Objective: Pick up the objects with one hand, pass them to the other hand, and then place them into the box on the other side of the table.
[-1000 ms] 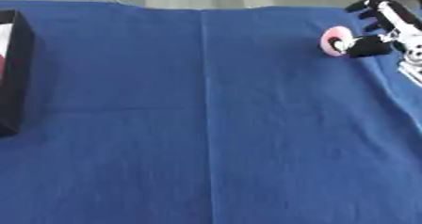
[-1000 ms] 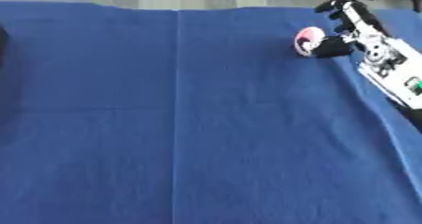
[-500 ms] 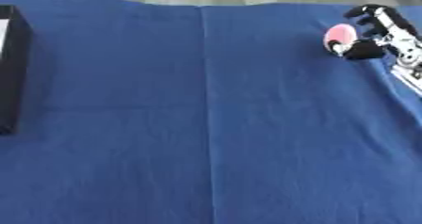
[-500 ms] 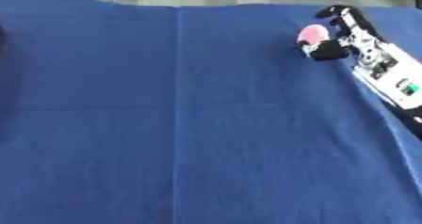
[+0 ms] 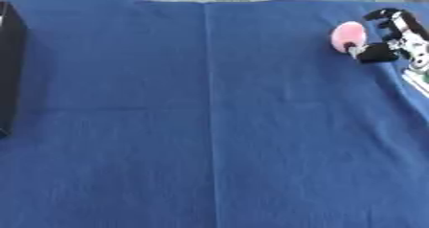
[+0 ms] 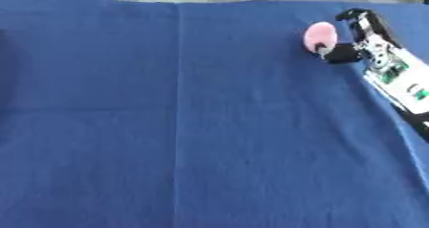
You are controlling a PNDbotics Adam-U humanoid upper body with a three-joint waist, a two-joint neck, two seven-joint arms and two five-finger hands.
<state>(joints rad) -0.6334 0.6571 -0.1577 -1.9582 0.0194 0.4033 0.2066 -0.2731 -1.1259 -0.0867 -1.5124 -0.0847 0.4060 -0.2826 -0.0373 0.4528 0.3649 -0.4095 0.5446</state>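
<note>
Basically my right hand (image 6: 356, 35) had its fingers open beside the pink object (image 6: 319, 37) at the far right of the blue cloth (image 5: 209, 126); black box (image 5: 10, 69) sat at left edge.

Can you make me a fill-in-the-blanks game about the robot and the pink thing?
1. The small rounded object at the right hand is coloured ____.
2. The cloth covering the table is coloured ____.
3. The dark box stands at the table's ____ edge.

Missing words: pink; blue; left
</note>
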